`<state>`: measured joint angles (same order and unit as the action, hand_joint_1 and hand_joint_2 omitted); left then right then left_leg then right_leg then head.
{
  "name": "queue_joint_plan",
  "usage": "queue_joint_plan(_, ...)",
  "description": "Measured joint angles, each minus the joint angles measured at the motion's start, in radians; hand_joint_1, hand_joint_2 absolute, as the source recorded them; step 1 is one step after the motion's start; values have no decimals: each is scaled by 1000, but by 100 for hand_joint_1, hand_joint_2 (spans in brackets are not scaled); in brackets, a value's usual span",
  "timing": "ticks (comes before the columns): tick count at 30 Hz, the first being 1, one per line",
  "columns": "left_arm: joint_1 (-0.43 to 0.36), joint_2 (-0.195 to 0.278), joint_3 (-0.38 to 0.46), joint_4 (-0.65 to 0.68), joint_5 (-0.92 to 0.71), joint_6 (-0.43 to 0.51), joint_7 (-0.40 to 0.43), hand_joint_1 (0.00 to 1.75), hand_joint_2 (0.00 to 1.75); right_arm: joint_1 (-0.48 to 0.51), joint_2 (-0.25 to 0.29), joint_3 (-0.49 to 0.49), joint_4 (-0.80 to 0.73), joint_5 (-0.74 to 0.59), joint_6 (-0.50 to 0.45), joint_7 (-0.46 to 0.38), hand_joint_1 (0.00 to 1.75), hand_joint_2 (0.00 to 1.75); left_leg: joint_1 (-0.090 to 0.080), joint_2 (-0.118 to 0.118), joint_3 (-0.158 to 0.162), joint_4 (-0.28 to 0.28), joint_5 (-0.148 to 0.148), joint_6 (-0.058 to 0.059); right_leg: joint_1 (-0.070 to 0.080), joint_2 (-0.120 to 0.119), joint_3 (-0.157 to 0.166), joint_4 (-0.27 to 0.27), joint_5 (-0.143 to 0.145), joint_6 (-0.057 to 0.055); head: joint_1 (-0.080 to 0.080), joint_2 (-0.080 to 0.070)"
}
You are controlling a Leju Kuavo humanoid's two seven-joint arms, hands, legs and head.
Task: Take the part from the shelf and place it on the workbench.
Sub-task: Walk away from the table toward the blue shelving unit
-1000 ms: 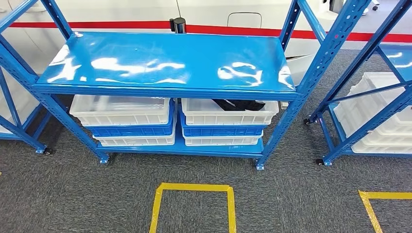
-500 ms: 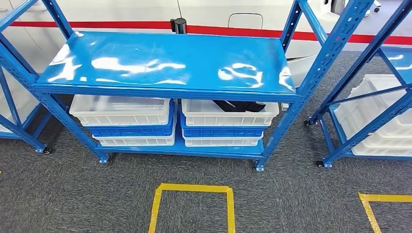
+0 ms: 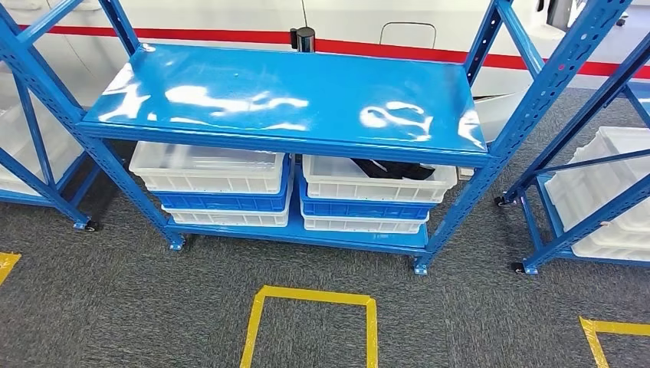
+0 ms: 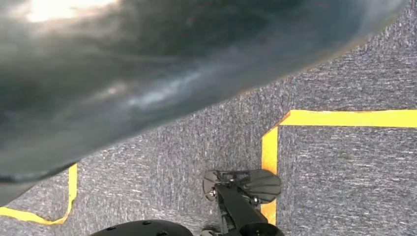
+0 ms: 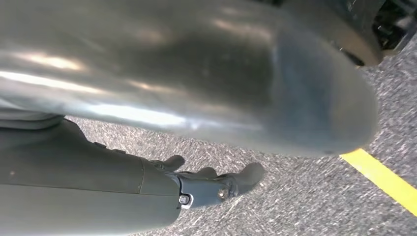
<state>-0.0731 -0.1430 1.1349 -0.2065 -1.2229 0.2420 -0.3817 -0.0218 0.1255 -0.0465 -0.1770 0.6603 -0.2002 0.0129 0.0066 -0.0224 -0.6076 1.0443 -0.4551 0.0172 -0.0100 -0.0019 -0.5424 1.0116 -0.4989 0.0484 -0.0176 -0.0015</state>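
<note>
No writing or label can be read anywhere on the shelf (image 3: 283, 96) or the bins. The shelf is a blue steel rack with a glossy top deck and perforated uprights; a small castor sits under each foot. Under the deck, on the lower level, two stacks of bins stand side by side, nearly touching, each white over blue over white. The left top bin (image 3: 208, 167) looks to hold nothing dark. The part (image 3: 391, 169), a black object, lies in the right top bin (image 3: 375, 181), toward its back, half hidden under the deck's front edge. The gap between the bin rims and the deck above is narrow. Similar blue racks stand close on either side, the right one carrying white bins (image 3: 605, 192). The wall (image 3: 230, 15) behind is white with a red stripe, and a dark post (image 3: 304, 38) stands just behind the deck. In front of the shelf lies open grey carpet (image 3: 115, 307) with a square of yellow tape (image 3: 310, 295) centred before the rack and more tape at both lower corners. The right robot hand (image 5: 211, 184) hangs over the carpet, fingers loosely extended, holding nothing. The left robot hand is empty; whether it is open or closed I cannot tell.
</note>
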Motion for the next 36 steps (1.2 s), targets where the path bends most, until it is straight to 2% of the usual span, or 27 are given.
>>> queue_joint_plan(3,2,2,0,0,-1,2,6,0,0,0,1,0,0,0,0,1,0,0,-2,1,4,-2,-3,15,2,0,2,-2,6,-5,-1,0)
queue_joint_plan(4,2,2,0,0,-1,2,8,0,0,0,1,0,0,0,0,1,0,0,-2,2,6,-5,2,13,4,0,2,-2,6,-6,-1,0)
queue_joint_plan(7,2,2,0,0,-2,5,11,0,0,0,2,0,0,0,0,1,0,0,0,2,8,-13,10,-2,6,0,3,-1,8,-11,-1,0)
queue_joint_plan(9,2,1,0,0,-3,7,11,0,0,0,2,0,0,0,0,1,0,0,0,2,8,-15,12,-6,6,0,5,-1,8,-12,-1,0)
queue_joint_plan(18,2,1,0,0,-9,12,14,0,0,0,2,0,0,0,0,1,0,0,-1,2,7,-16,10,-13,5,0,-3,-1,6,-15,0,0)
queue_joint_plan(36,2,2,0,0,-10,12,22,0,0,0,2,0,0,1,1,5,0,0,-6,1,7,-16,10,-13,-1,0,-1,-1,6,-15,0,0)
